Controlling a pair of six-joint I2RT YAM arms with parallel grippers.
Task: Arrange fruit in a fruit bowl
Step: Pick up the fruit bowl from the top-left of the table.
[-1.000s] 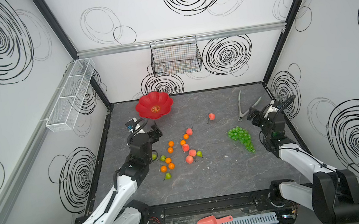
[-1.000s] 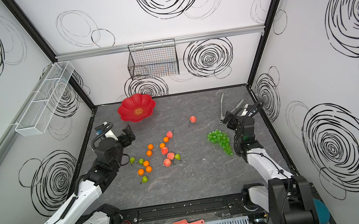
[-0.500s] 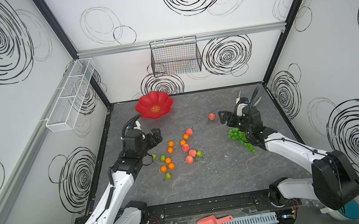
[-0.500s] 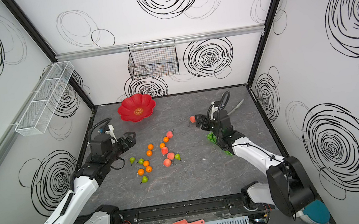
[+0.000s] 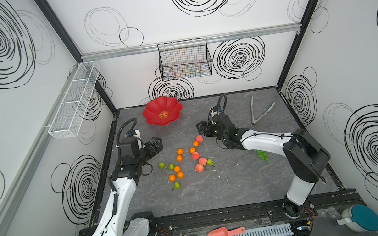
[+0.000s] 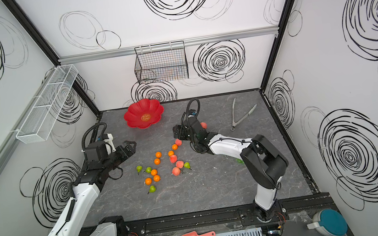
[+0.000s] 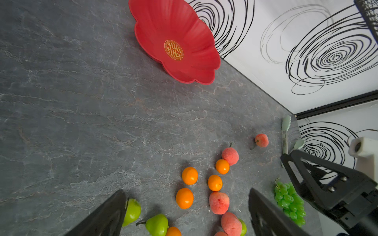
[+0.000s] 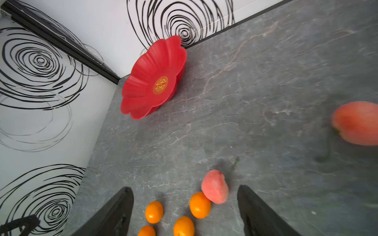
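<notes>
Here, the fruit lies loose on the grey worktop [image 5: 219, 194]: tangerines [image 5: 179, 158], peaches [image 5: 199, 168] and pears [image 5: 177, 185] cluster in the middle, all outside the red bowl [image 5: 151, 114], which sits near the back wall. The grapes [image 5: 262, 156] lie partly hidden under the right arm [image 5: 261, 142], and a lone peach [image 6: 203, 124] lies behind its wrist. The right tool [image 5: 200, 130] hangs by the cluster's far end, jaws spread, gripping nothing. The left tool [image 5: 159, 143], likewise spread and holding nothing, hangs beside the cluster. Tongs [image 5: 260, 113] lie towards the right wall; a black wire basket [image 5: 185, 60] hangs on the back wall.
</notes>
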